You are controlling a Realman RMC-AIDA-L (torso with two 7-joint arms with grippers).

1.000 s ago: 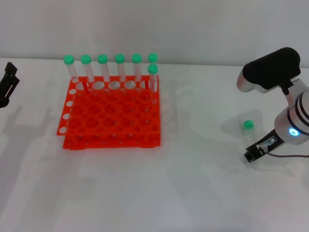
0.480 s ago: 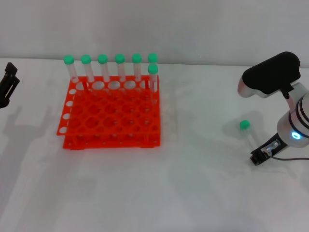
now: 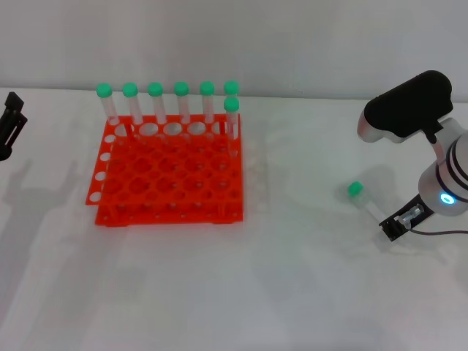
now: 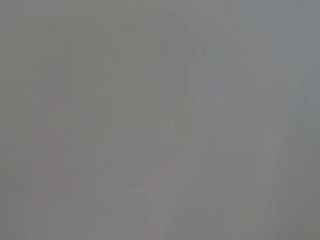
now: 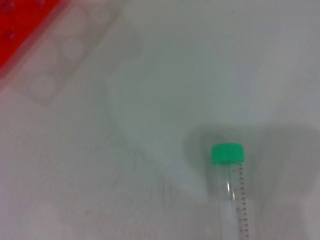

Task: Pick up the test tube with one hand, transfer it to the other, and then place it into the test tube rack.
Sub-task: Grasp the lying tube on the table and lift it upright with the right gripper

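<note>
The test tube (image 3: 363,200), clear with a green cap, sticks out of my right gripper (image 3: 395,224) on the blue-lit arm, cap end pointing toward the rack. The gripper is shut on the tube's lower end, low over the white table at the right. In the right wrist view the test tube (image 5: 231,190) runs away from the camera and casts a shadow on the table. The orange-red test tube rack (image 3: 168,213) stands left of centre; its corner shows in the right wrist view (image 5: 20,25). My left gripper (image 3: 9,124) is parked at the far left edge.
Several green-capped tubes (image 3: 181,102) stand in the rack's back row, and one more (image 3: 232,121) stands just in front at the right corner. The white table (image 3: 292,292) spreads between rack and right arm. The left wrist view shows only blank grey.
The test tube's cap has swung left, toward the rack, with the right gripper shifting slightly. The left arm and the rack have not moved.
</note>
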